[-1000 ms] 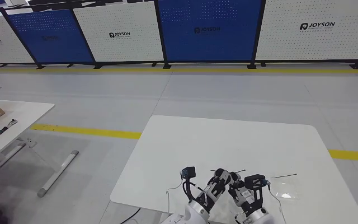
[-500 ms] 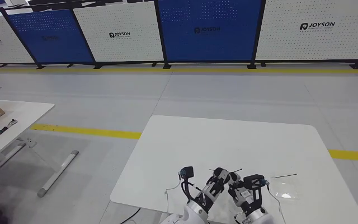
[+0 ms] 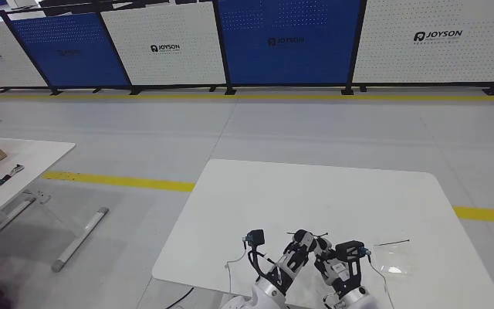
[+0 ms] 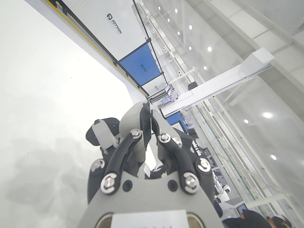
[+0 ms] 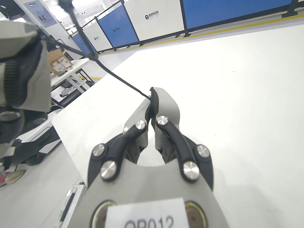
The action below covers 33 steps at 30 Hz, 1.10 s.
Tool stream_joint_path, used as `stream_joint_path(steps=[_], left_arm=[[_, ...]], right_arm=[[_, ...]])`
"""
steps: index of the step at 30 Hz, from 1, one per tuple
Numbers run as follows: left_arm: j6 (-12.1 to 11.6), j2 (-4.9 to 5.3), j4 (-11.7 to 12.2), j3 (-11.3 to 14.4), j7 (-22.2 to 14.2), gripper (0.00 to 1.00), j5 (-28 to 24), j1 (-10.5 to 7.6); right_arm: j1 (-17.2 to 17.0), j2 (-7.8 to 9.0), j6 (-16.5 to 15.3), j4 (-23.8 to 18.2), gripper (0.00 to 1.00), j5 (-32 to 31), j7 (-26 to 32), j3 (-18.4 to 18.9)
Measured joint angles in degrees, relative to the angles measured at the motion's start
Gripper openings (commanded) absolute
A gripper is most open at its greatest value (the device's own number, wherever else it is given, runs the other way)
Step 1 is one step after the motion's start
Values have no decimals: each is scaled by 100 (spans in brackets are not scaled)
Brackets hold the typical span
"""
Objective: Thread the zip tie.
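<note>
A black zip tie is held in the air over the white table, near its front edge. My right gripper is shut on one end of its strap. From there the strap runs to a small junction, where a second black strand rises to a dark end. My left gripper is shut on the other part, a thin black sliver showing between its pads. In the top view the left gripper and right gripper sit close together, the zip tie across them.
A second black zip tie lies on the table to the right, beside a clear plastic bag. The table's far half is bare. Another white table stands off to the left across the floor.
The left arm has edged slightly upward. The zip tie tip sticking out on the right looks shorter. Both grippers stay shut on the tie.
</note>
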Motion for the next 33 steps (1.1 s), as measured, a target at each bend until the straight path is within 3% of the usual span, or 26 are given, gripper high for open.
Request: stream_joint_path(steps=[31,32,33], left_arm=[[-339,58,-207,-122,68,0,94,271],[-332,58,-196,-125,65,0,91,265],[-320,57,-181,-127,65,0,83,256]], right_arm=[[63,-1,114,97,0,-72,-71,-70],[64,-1,113,97,9,-63,-71,-72],[65,-2,109,97,43,-49,-72,-74]])
